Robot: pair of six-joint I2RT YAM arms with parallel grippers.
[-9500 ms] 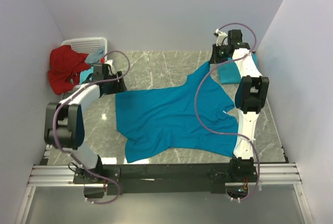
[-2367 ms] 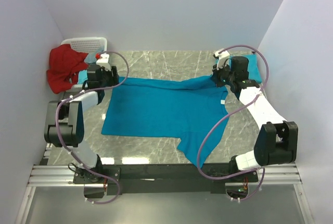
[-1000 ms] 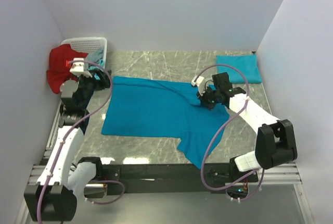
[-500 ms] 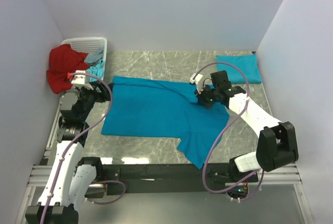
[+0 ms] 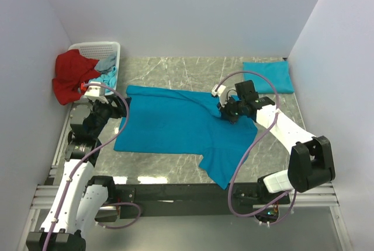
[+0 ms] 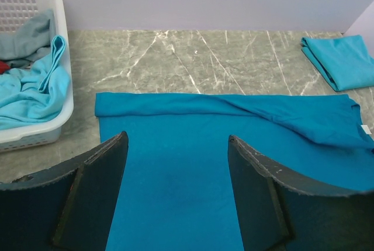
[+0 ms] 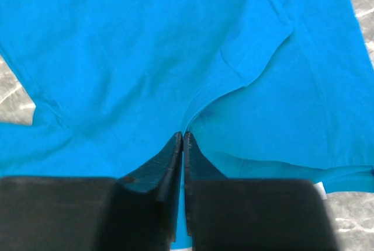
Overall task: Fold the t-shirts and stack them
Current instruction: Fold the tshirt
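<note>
Soft, even light fills the scene, leaving only faint shadows on the marble tabletop (image 5: 175, 70); pale glare marks its near edge. In the wrist view, the left gripper (image 6: 177, 139) looms slightly soft at the bottom, the t-shirt (image 6: 234, 146) beyond sharp.

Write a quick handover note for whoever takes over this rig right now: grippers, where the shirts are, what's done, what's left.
Left gripper: open and empty, by the left edge of the spread t-shirt.
Right gripper: shut, tips at a crease on the shirt's right part. Cloth is pinched between them.
Done: one folded t-shirt lies at the far right corner. The spread shirt's far edge is turned over.
Left: finish folding the spread shirt and stack it on the folded one. The basket at far left has red cloth and light blue cloth in it.
</note>
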